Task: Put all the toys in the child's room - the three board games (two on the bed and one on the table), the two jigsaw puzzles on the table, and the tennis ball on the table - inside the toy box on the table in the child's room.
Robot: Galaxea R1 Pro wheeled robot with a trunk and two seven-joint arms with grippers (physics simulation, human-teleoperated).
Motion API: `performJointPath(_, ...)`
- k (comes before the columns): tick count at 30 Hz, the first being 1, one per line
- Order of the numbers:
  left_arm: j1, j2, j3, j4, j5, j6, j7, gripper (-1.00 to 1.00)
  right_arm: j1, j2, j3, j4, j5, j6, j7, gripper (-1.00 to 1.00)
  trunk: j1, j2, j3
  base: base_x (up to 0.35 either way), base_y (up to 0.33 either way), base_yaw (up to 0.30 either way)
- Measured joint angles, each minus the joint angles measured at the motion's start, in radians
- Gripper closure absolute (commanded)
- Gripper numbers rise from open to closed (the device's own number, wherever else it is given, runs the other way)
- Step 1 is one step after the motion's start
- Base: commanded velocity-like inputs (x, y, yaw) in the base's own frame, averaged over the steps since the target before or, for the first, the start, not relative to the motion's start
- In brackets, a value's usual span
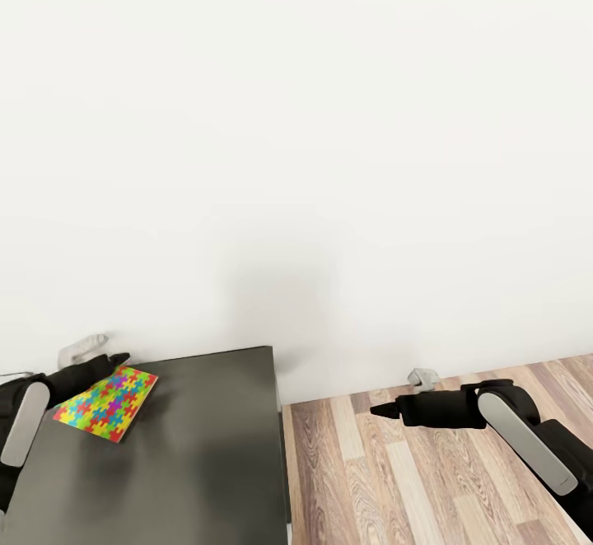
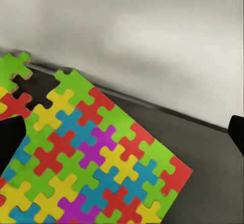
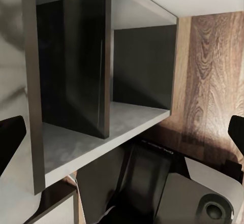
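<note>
A jigsaw puzzle (image 1: 105,403), a thin square of bright interlocking pieces, lies on the dark-grey table (image 1: 206,446) near its far left corner. My left gripper (image 1: 111,349) hovers at the puzzle's far edge, open. In the left wrist view the puzzle (image 2: 96,158) spreads between the two dark fingertips (image 2: 10,140). More puzzle pieces (image 2: 12,69) show just beyond its corner; I cannot tell whether they belong to a second puzzle. My right gripper (image 1: 395,394) hangs open over the wood floor beside the table. The toy box, board games and tennis ball are out of view.
A white wall (image 1: 329,158) rises directly behind the table. Wood plank floor (image 1: 428,479) lies right of the table's edge. The right wrist view looks into the table's open side shelf (image 3: 101,127) with a dark divider (image 3: 76,61), above part of my own base (image 3: 168,193).
</note>
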Motion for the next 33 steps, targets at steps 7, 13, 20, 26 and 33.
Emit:
performJointPath(7, 0.005, 0.045, 0.055, 0.048, 0.001, 0.003, 0.003, -1.0, 0.0, -0.001, 0.001, 0.0, 0.0, 0.0, 0.0, -1.0, 0.0, 0.0, 0.0, 0.0, 0.0, 0.0)
performJointPath(13, 0.007, 0.072, 0.08, 0.093, -0.002, -0.006, 0.006, -1.0, 0.0, -0.002, 0.002, 0.0, 0.0, 0.0, 0.001, -1.0, 0.0, 0.0, 0.0, 0.0, 0.0, 0.0)
performJointPath(20, 0.007, 0.088, 0.094, 0.128, -0.004, -0.026, 0.01, -1.0, 0.0, -0.002, 0.003, 0.0, 0.0, 0.001, 0.001, -1.0, 0.0, 0.0, 0.0, 0.0, 0.0, 0.0)
performJointPath(26, 0.006, 0.098, 0.1, 0.178, -0.006, -0.05, 0.013, -1.0, 0.0, -0.004, 0.003, 0.0, 0.0, 0.001, 0.002, -1.0, 0.0, 0.0, 0.0, 0.0, 0.0, 0.0)
performJointPath(33, 0.005, 0.115, 0.102, 0.228, -0.006, -0.079, 0.014, -1.0, 0.0, -0.006, 0.002, 0.0, -0.001, 0.001, 0.002, -1.0, 0.0, 0.0, 0.0, 0.0, 0.0, 0.0)
